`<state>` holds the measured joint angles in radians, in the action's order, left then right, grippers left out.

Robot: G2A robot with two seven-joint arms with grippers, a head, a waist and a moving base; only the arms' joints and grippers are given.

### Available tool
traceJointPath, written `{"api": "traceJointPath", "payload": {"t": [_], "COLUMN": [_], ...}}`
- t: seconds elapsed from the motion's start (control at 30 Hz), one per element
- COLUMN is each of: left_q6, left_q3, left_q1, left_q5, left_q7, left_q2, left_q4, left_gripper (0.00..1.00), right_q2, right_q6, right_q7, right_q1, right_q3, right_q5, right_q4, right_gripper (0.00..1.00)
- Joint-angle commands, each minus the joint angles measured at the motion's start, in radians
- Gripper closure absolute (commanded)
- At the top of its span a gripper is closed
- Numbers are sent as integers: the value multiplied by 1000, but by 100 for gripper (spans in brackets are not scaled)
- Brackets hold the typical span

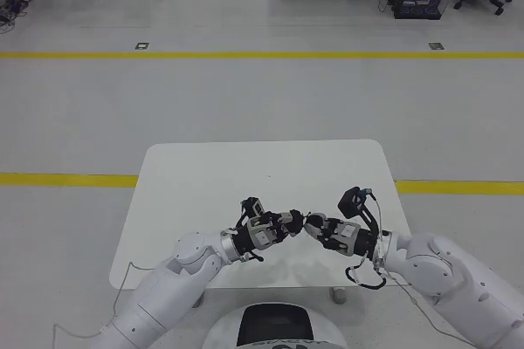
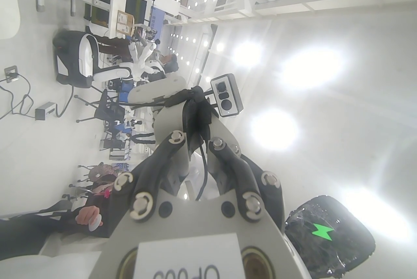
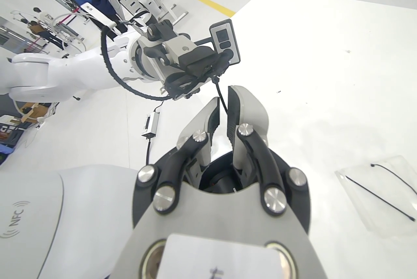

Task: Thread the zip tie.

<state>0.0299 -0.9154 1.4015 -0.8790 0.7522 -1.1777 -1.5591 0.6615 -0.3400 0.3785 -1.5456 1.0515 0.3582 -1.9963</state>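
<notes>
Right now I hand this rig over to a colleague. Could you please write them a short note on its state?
Left gripper: shut on the zip tie, held above the table.
Right gripper: slightly open around the same tie, its fingertips close to the left one's.
Spare tie: lies in a clear bag on the table, near the right arm.
Done: the tie is off the table and held by the left gripper.
Left: no loop shows, so the threading is not yet done. The fingers hide whether the tip has entered the head.
</notes>
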Motion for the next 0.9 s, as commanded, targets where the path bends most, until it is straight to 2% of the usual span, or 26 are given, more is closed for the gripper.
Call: {"api": "traceJointPath", "payload": {"t": [0.0, 0.1, 0.2, 0.27, 0.33, 0.57, 0.73, 0.87], "left_q6": [0, -1, -1, 0, 0, 1, 2, 2], "left_q3": [0, 1, 2, 2, 2, 3, 3, 3], "left_q1": [0, 0, 0, 0, 1, 1, 0, 1], "left_q5": [0, 0, 0, -1, -1, -1, -2, -3], "left_q7": [0, 0, 0, -1, -1, -1, 0, -1], "left_q2": [0, 1, 1, 2, 2, 3, 4, 4], "left_q4": [-1, -1, -2, -2, -3, -4, -4, -4], "left_gripper": [100, 100, 100, 100, 100, 100, 100, 100], "right_q2": [0, 0, 0, 0, 0, 0, 1, 2], "right_q6": [0, 0, 0, 0, 0, 0, 0, 0], "right_q7": [0, -1, -3, -3, -4, -8, -12, -15], "right_q1": [2, 5, 7, 8, 10, 15, 20, 23], "right_q3": [-2, -4, -7, -9, -12, -20, -25, -28], "right_q5": [-2, -3, -3, -3, -3, -4, -7, -8], "right_q4": [1, 3, 3, 2, 1, 5, 10, 13], "right_gripper": [93, 95, 87, 78, 78, 87, 100, 100]}}
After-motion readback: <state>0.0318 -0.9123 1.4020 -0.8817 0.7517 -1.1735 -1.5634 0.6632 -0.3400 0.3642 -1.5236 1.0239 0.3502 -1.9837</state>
